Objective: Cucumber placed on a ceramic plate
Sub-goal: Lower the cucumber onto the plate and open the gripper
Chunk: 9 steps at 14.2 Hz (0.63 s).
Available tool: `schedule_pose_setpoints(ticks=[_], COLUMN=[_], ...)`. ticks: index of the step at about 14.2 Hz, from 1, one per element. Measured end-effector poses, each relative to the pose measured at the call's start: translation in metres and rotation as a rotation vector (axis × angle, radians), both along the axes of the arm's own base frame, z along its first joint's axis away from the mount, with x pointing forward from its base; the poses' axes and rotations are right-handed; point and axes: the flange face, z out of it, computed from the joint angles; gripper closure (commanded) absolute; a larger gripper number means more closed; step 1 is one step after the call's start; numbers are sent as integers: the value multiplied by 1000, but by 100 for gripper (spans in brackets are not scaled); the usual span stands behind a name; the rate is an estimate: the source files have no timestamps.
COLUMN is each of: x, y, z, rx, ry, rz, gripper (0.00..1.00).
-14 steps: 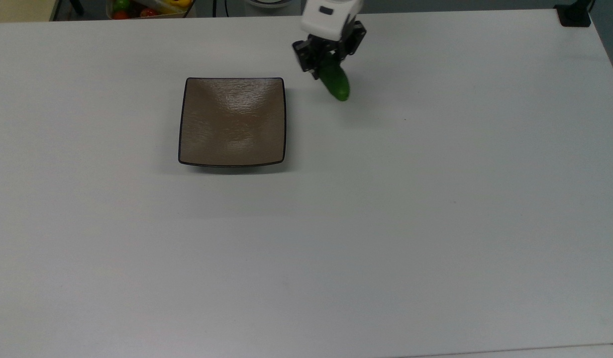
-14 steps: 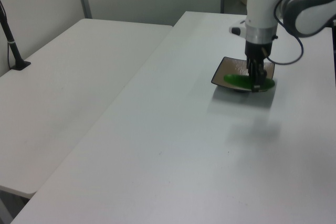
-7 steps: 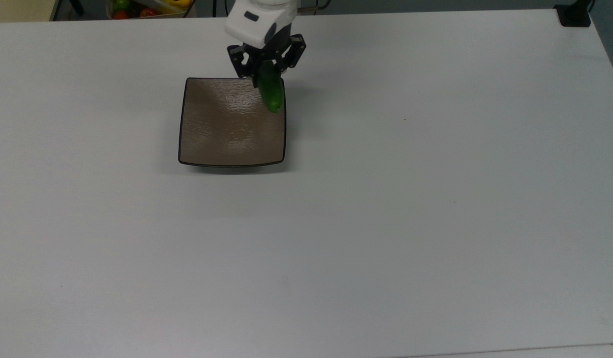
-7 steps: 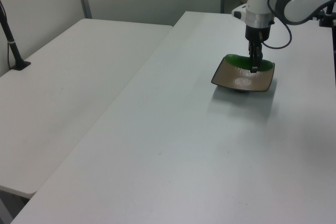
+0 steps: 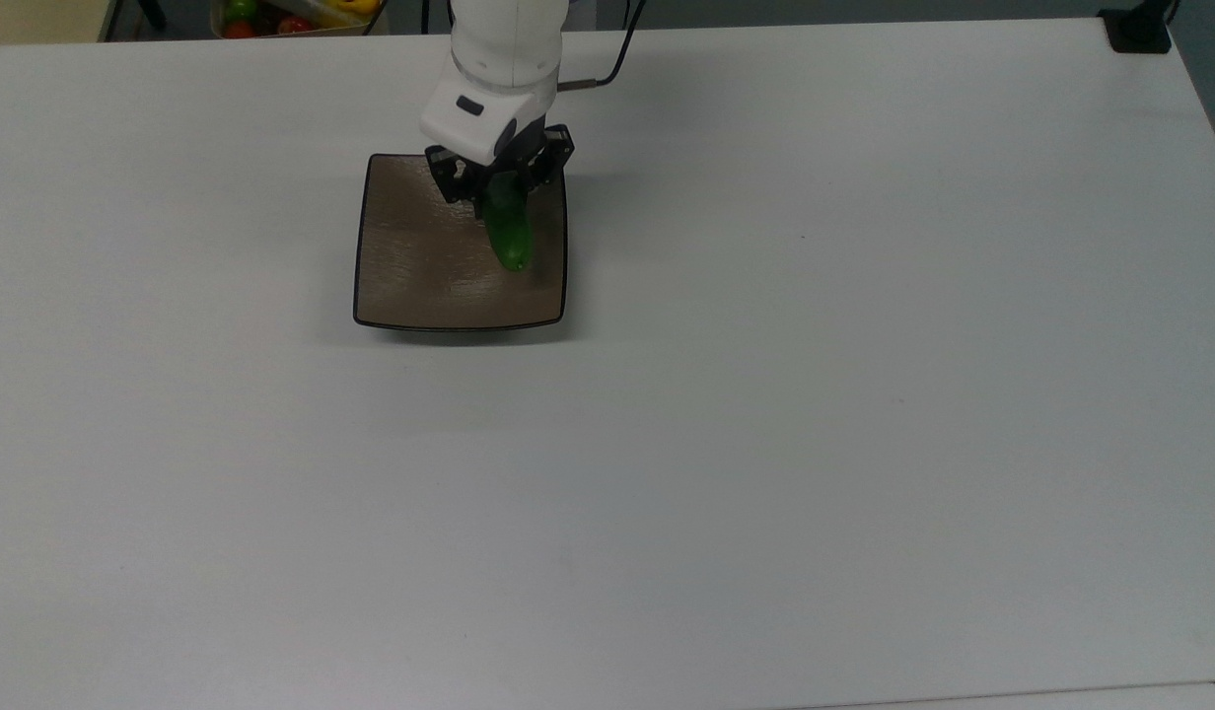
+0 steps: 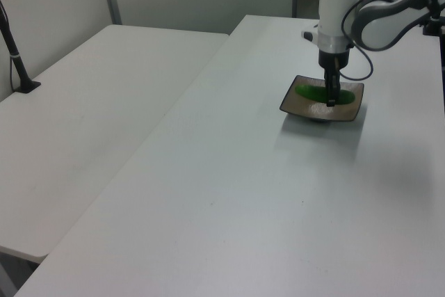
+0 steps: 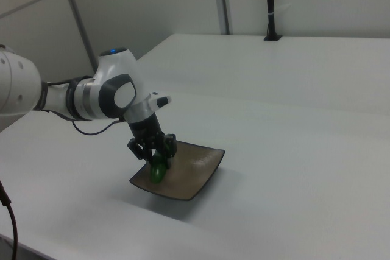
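Jaws of the gripper (image 5: pixel 497 185) are clamped across one end of the cucumber (image 5: pixel 509 235), holding it over the plate (image 5: pixel 410 276), toward the top view's left half. Judged by its glossy skin, the cucumber is likely light, firm and somewhat slippery; a hold nearer mid-length would resist swinging better. Its long axis runs from the jaws toward the plate's near edge in the top view, free end tilted downward. The surface (image 5: pixel 864 394) carries the plate.

The white arm (image 7: pixel 97 98) reaches downward, its gripper (image 5: pixel 499 192) pointing down with fingers (image 7: pixel 146 150) clamped on the cucumber.
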Motion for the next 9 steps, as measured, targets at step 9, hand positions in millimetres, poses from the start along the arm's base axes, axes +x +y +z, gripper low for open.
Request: schedule_pose_setpoints(ticks=[9], x=[8], y=[0], z=[2], rx=[-2], ry=[-17], rz=[-1], gripper=[0])
